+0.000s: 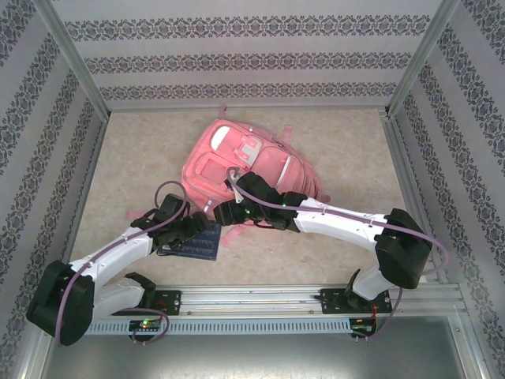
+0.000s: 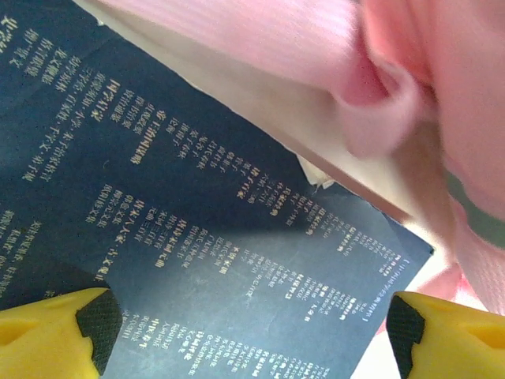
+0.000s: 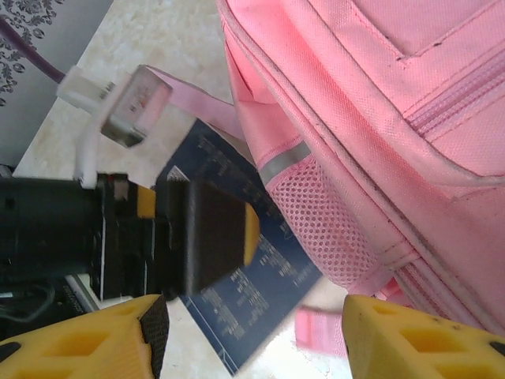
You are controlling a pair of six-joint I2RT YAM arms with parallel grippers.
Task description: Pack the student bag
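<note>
Student bag [image 1: 237,162] centred, navy booklet [image 1: 197,243] at near edge, walls [image 1: 237,63] well apart

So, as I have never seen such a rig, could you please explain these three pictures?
Two white robot arms are bolted to the near edge of a table. The overhead picture looks down from behind them; the other two come from a camera on each wrist, so the yellow tips are that arm's own fingers. On the table lies a pink student bag, with a dark blue booklet at its near edge. The left gripper hangs open over the booklet; the right gripper is open beside the bag's mesh side pocket. Nothing is held.
</note>
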